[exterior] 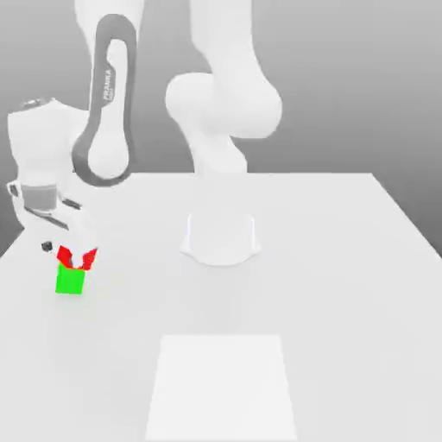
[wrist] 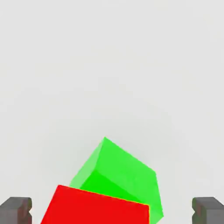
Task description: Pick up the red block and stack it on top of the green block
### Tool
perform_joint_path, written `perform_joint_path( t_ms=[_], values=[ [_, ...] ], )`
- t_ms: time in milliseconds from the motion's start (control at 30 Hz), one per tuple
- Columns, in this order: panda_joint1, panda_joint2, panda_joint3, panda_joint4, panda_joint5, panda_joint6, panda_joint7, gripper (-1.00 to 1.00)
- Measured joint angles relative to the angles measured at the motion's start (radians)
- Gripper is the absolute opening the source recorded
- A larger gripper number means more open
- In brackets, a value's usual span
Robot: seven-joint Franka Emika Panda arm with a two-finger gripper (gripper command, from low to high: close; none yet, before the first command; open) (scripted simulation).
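Near the table's left edge in the exterior view: gripper pointing down, jaws spread wide, clamped on nothing. Red block between the fingers, sitting on top of green block, which rests on the tabletop. From the hand view, dark fingertips standing well clear of the red block's sides, green block showing beneath and beyond it. Little margin toward the left edge. Further right, arm base near the far middle. Open, bare surface across the near and right portions.
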Motion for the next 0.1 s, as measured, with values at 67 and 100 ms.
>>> perform_joint_path(
  t_ms=[67,100],
  values=[
    [-0.029,-0.069,0.017,-0.002,-0.055,-0.065,0.038,1.0],
    [-0.043,-0.103,0.025,-0.004,-0.077,-0.097,0.054,1.0]
  ],
)
